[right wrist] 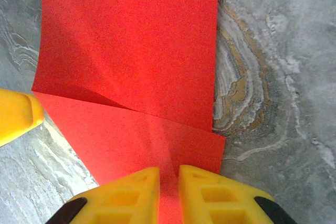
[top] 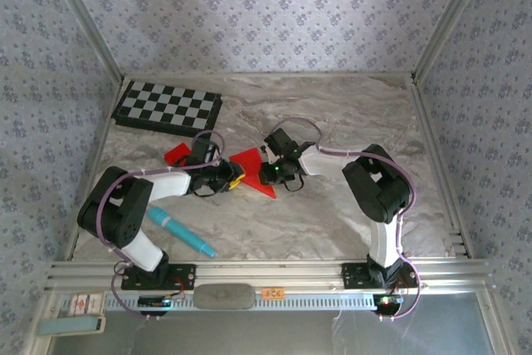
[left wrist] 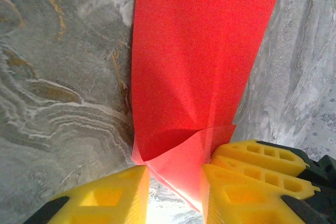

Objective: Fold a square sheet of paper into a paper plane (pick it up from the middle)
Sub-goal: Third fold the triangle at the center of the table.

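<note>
Legible text: none.
- Orange sticker [top: 270,293], on the aluminium rail [top: 332,272] at 6 o'clock in the top view: characters too small to read.
- White label [top: 81,302], 7 o'clock corner: red marks, unreadable.
- Graduated scale [top: 320,298] along the rail: no figures discernible.

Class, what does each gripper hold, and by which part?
Right gripper pinches the paper by its edge. Left gripper straddles a folded corner; grip unclear.

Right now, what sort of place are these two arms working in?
Probably a robot test booth, not a home: the marble-look table is boxed in by wallpapered panels on metal framing, and the left arm and right arm are bolted to an aluminium rail at its near edge.
</note>
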`<state>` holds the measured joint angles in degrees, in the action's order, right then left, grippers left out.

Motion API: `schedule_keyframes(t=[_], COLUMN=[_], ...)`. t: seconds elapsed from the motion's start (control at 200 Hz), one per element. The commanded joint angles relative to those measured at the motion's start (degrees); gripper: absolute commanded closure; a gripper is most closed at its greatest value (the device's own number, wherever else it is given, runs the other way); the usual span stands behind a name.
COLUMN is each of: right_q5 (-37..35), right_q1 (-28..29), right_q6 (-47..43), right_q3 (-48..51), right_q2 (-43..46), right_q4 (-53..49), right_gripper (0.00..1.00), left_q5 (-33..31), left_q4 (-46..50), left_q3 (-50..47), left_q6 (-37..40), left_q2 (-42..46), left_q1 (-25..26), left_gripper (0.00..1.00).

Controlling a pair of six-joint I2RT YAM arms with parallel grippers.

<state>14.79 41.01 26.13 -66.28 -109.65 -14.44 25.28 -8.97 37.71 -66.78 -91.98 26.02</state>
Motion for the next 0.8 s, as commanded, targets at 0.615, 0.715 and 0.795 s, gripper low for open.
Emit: schedule_keyframes(t=[0.615, 0.715, 0.795], right_q5=[1.1, 1.5, 2.1], right_q1=[-1.2, -1.4, -1.6], right_q6=[-1.1, -1.6, -2.1], right_q3=[0.7, 0.9, 1.0], right_q2=[-2.3, -2.3, -2.2], right_q4=[-2.3, -2.1, -1.9], right_gripper=[0.82, 0.82, 0.82], left_q5=[4.3, 4.8, 5.0], left_q4=[-8.2, -9.8, -9.6], left_q3=[2.5, 1.8, 1.8], left_q6=[0.4, 0.4, 1.0], left_q2=[-4.6, -4.7, -4.7], left_q1=[0.1, -0.1, -0.2], left_gripper=[0.77, 0.78, 0.8])
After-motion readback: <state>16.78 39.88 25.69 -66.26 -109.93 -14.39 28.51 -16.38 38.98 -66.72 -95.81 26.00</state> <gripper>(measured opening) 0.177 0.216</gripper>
